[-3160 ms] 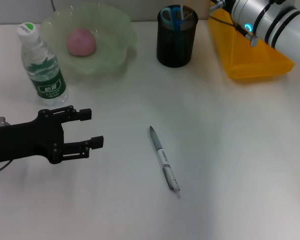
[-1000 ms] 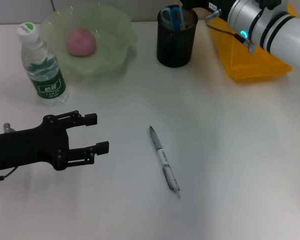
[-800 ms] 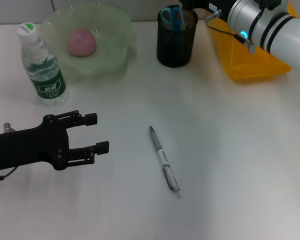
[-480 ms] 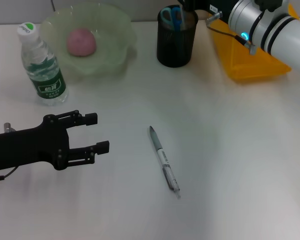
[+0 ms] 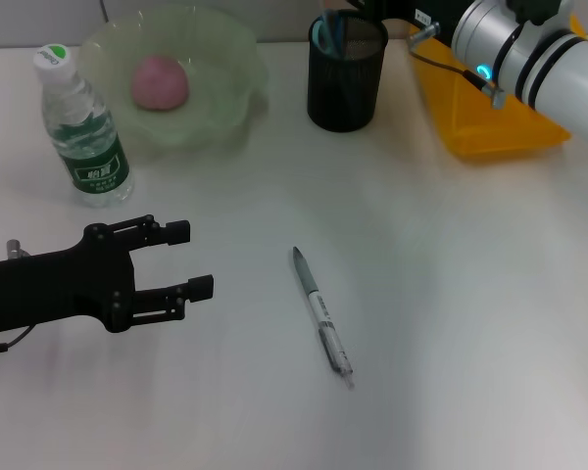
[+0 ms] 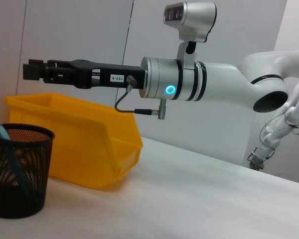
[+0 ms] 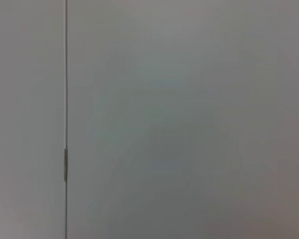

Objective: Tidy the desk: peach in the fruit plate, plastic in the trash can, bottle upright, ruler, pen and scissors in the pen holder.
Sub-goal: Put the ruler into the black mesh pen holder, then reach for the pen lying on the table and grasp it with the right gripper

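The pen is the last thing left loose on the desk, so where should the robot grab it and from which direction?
Probably around the middle of the pen, coming straight down from above. It lies flat on the table, slightly diagonal, so only its long sides are free; the fingers should close across the barrel. The left gripper, open and just to the pen's left, looks nearer than the right gripper, which is above the pen holder.

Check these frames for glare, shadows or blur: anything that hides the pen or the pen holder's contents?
Head view: even, soft light; the pen lies sharp with a faint shadow; the pen holder has a dark interior, contents partly hidden. Left wrist view: the holder's mesh is crisp. Right wrist view: only a blank wall, nothing of the desk.
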Controlling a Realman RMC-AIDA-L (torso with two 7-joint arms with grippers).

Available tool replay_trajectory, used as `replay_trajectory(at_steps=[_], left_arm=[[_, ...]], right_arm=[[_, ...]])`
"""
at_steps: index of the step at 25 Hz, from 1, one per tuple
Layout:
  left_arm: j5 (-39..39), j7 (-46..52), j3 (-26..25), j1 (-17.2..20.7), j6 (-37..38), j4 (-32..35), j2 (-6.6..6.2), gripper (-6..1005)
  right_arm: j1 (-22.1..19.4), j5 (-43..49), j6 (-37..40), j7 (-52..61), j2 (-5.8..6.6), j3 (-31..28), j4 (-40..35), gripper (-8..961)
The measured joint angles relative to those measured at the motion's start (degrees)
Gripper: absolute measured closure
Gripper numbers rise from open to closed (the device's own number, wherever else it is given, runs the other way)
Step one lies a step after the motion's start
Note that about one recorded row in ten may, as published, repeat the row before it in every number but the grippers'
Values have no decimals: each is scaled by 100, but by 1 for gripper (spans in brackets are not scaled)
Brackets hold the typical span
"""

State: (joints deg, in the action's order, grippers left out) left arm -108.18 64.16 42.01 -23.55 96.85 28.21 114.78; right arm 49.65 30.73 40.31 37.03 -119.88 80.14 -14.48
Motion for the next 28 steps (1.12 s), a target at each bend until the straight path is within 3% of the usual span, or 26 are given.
replay_trajectory(at_steps=[7, 12, 16, 22, 28], left_arm=[[0, -10, 0, -14, 0, 7, 0, 216], [-1, -14, 0, -32, -10, 17, 0, 216], [-14, -33, 6, -53, -36, 63, 28, 216], [-7, -196, -1, -56, -138, 87, 106, 216], [-3, -187, 1, -55, -186, 241, 224, 216]], right_arm=[[-406, -6, 284, 557, 31, -21, -513, 367], [-1071, 122, 999, 1141, 80, 8, -1289, 369], [-1639, 853, 1569, 1835, 132, -78, -2057, 370], [-1948, 2699, 2520, 3498, 395, -696, -2807, 371], [-1423, 5148, 4022, 5135, 749, -1916, -2929, 372]])
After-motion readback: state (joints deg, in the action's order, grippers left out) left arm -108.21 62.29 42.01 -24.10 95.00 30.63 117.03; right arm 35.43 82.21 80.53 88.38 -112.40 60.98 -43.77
